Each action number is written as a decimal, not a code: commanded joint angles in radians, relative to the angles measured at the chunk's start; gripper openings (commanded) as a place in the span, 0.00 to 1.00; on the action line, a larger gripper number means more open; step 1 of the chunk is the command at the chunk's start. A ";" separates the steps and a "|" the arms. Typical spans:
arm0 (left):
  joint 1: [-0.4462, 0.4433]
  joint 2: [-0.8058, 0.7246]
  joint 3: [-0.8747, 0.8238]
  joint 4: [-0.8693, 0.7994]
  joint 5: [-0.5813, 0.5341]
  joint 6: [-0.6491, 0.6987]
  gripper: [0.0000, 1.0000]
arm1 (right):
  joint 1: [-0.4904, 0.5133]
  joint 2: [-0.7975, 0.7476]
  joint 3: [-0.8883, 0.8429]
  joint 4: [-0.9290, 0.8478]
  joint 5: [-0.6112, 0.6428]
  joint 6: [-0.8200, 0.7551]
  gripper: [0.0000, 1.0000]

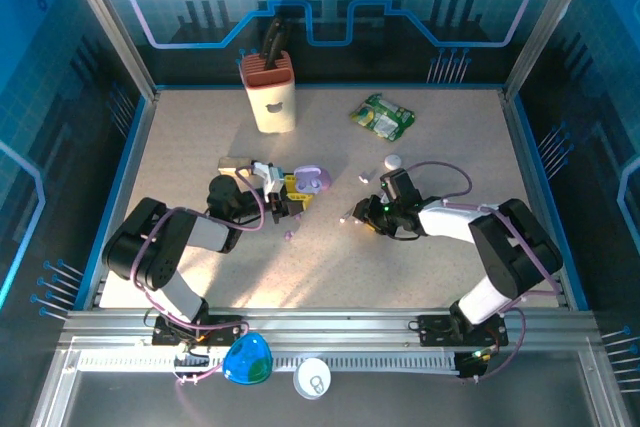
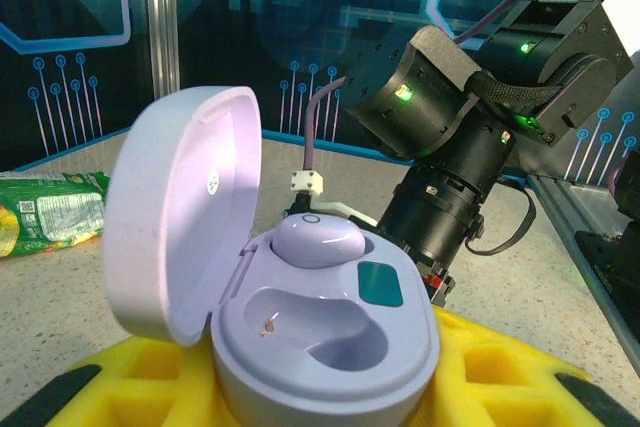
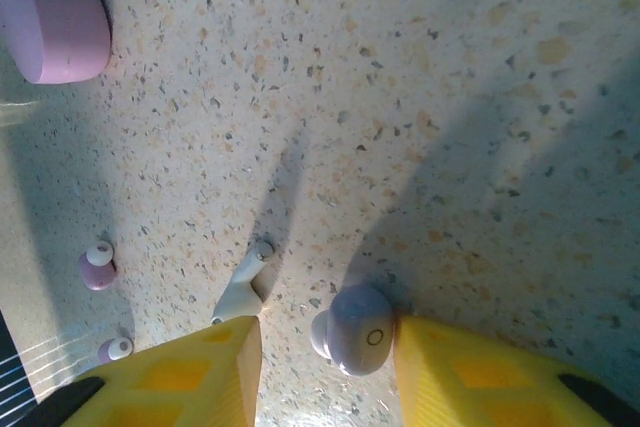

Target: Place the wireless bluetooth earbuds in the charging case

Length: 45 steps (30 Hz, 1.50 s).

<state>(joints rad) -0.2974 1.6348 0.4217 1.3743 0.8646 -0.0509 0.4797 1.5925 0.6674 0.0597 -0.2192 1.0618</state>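
Note:
The lilac charging case (image 2: 330, 347) stands open, lid (image 2: 175, 227) tipped back, with my left gripper (image 2: 320, 402) shut on its base between yellow fingers (image 2: 490, 377). One lilac earbud (image 2: 315, 239) sits in the far slot; the near slot is bare. From above, the case (image 1: 314, 182) lies left of centre. My right gripper (image 3: 325, 347) is open low over the table, fingers astride a lilac earbud (image 3: 358, 329). That earbud touches the right finger (image 3: 460, 372) and stands apart from the left finger.
A white stemmed earbud (image 3: 243, 287) lies by the right gripper's left finger, with two pinkish earbuds (image 3: 97, 267) further left. A knife block (image 1: 270, 95) and a green packet (image 1: 383, 117) stand at the back. A white pebble case (image 1: 392, 161) lies near the right arm.

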 commanded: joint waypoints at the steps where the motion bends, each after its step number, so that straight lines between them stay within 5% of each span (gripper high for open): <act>1: 0.006 -0.028 -0.014 0.027 0.002 0.003 0.31 | -0.021 0.022 -0.012 0.029 -0.023 0.010 0.39; 18: 0.006 -0.029 -0.018 0.028 -0.002 0.011 0.31 | -0.039 0.072 -0.012 0.028 -0.043 -0.071 0.24; 35: -0.063 0.067 0.019 0.026 -0.173 0.125 0.27 | -0.009 -0.227 0.123 -0.250 0.119 -0.394 0.24; 45: -0.097 0.129 0.081 0.004 -0.199 0.157 0.26 | 0.097 -0.268 0.320 -0.326 0.076 -0.542 0.25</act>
<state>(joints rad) -0.3832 1.7538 0.4690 1.3708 0.6823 0.0669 0.5446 1.3315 0.9268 -0.2157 -0.1341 0.5938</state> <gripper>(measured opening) 0.362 0.251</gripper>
